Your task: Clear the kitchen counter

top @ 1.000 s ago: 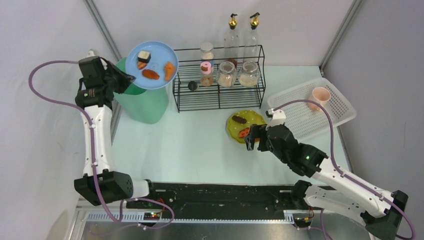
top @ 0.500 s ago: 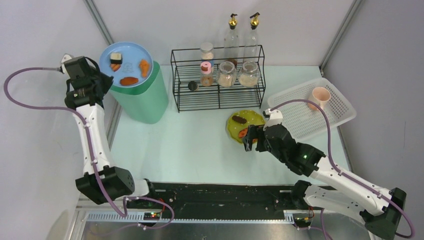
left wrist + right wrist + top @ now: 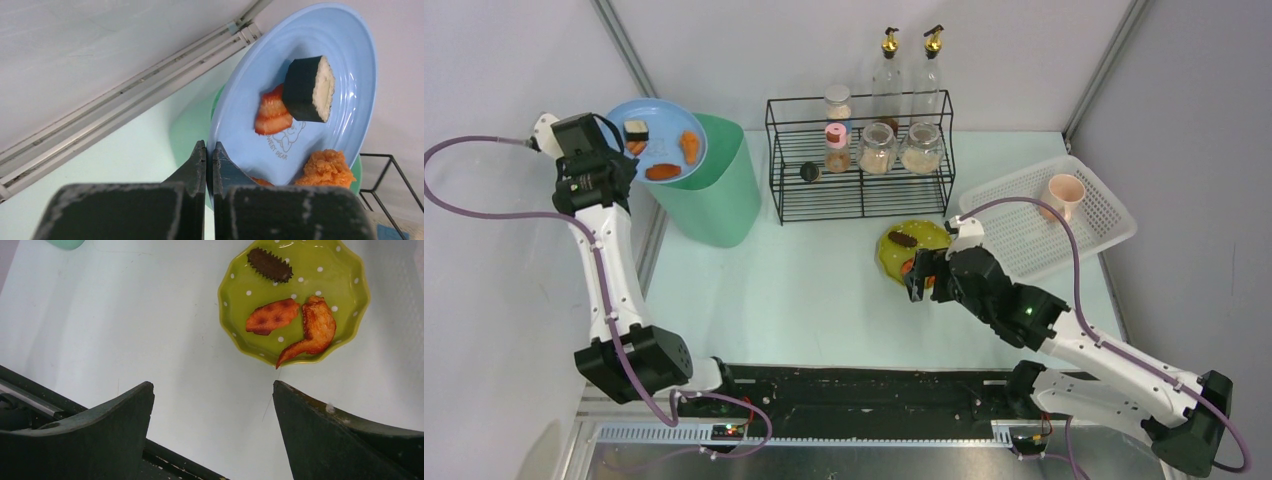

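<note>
My left gripper (image 3: pixel 614 160) is shut on the rim of a blue plate (image 3: pixel 659 140) and holds it tilted over the green bin (image 3: pixel 714 195) at the back left. The plate (image 3: pixel 320 100) carries a sushi roll (image 3: pixel 309 89), a strawberry slice (image 3: pixel 272 112) and fried pieces (image 3: pixel 325 167). My right gripper (image 3: pixel 921 280) is open and empty, above the pale kitchen counter (image 3: pixel 794 290) just in front of a green dotted plate (image 3: pixel 914 245). That plate (image 3: pixel 295 300) holds a chicken wing (image 3: pixel 312 332), an orange piece (image 3: pixel 272 316) and a brown piece (image 3: pixel 270 264).
A black wire rack (image 3: pixel 859 160) with jars and bottles stands at the back centre. A white slatted basket (image 3: pixel 1049 215) with a pink cup (image 3: pixel 1062 195) sits at the right. The counter's near edge meets a black rail (image 3: pixel 864 385).
My left arm has swung the blue plate leftward and tilted it over the bin's far left rim. My right gripper has barely moved near the green plate.
</note>
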Controlling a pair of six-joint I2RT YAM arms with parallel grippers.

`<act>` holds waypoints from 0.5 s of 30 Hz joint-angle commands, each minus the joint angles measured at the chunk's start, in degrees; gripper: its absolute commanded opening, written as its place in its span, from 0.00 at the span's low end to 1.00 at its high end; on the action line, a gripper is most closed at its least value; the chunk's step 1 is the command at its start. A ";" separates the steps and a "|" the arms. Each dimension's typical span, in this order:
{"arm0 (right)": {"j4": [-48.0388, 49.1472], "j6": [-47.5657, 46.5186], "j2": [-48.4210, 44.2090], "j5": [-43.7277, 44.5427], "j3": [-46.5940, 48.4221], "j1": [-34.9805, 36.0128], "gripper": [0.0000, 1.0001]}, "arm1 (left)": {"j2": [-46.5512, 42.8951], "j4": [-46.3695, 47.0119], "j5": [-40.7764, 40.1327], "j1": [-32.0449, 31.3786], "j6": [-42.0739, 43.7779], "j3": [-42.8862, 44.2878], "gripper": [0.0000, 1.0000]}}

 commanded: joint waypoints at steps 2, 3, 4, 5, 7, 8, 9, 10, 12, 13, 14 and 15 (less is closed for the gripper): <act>2.31 -0.90 0.17 -0.74 0.48 0.33 0.92 | -0.91 4.81 -6.71 0.44 1.87 2.40 0.00; 2.49 -0.83 0.17 -0.81 0.40 0.29 0.92 | -1.10 5.18 -7.15 0.52 2.17 2.27 0.00; 2.62 -0.81 0.18 -0.88 0.14 0.28 0.92 | -1.32 5.61 -8.03 0.44 2.29 2.02 0.00; 2.96 -0.74 0.18 -0.96 0.04 0.26 0.93 | -1.37 5.79 -8.60 0.28 2.54 1.86 0.00; 3.47 -0.55 0.25 -1.33 -0.26 0.28 0.93 | -1.70 6.34 -10.18 -0.16 3.01 1.18 0.00; 3.55 -0.46 0.30 -1.78 -0.38 0.30 0.92 | -1.84 6.75 -11.34 -0.38 3.55 1.05 0.00; 3.72 -0.30 0.41 -2.03 -0.44 0.27 0.92 | -1.94 6.98 -12.55 -0.94 3.91 0.79 0.00; 3.81 -0.24 0.43 -2.46 -0.55 0.36 0.92 | -2.06 7.66 -13.23 -1.65 4.65 0.63 0.00; 3.89 -0.11 0.40 -2.95 -0.74 0.41 0.92 | -2.37 8.53 -15.36 -2.72 5.86 0.12 0.00; 3.85 -0.10 0.35 -3.10 -0.80 0.46 0.92 | -2.47 8.84 -16.67 -3.06 6.24 -0.10 0.00; 3.83 -0.14 0.22 -3.17 -0.78 0.44 0.92 | -2.65 9.40 -17.27 -3.85 6.95 -0.16 0.00; 3.88 -0.12 -0.03 -3.18 -0.77 0.49 0.92 | -2.65 9.67 -18.60 -4.25 7.32 -0.45 0.00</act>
